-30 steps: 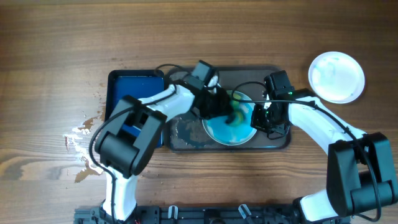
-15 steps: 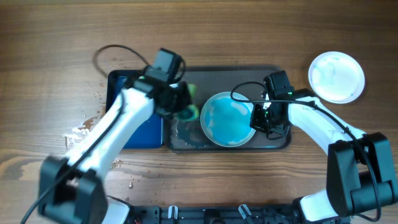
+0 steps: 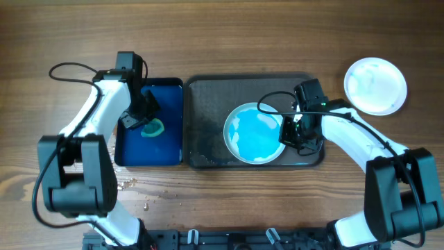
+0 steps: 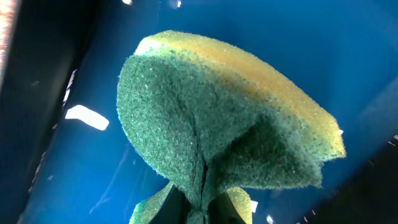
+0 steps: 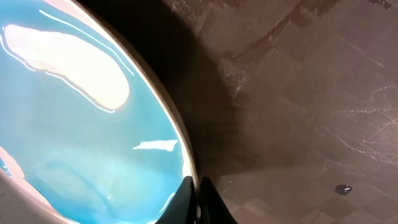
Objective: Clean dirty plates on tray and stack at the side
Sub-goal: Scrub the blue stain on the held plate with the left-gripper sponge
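A white plate (image 3: 254, 133) covered in blue smear lies in the dark grey tray (image 3: 208, 104), right of centre. My right gripper (image 3: 290, 133) is shut on that plate's right rim; in the right wrist view the rim (image 5: 180, 134) runs between the two dark fingers (image 5: 185, 198). My left gripper (image 3: 143, 123) hangs over the small blue tray (image 3: 166, 149) at the left, shut on a green and yellow sponge (image 4: 217, 130) that is folded between its fingers. A second white plate (image 3: 375, 85) with a faint bluish tint sits on the wood at the far right.
Water drops and wet patches lie on the wooden table (image 3: 90, 149) left of the blue tray. Black cables loop off both arms above the trays. The grey tray's left end is wet and bare.
My left arm has swung left with the sponge, from on top of the blue plate, across the grey tray, to over the blue tray. The right arm and plate have not moved.
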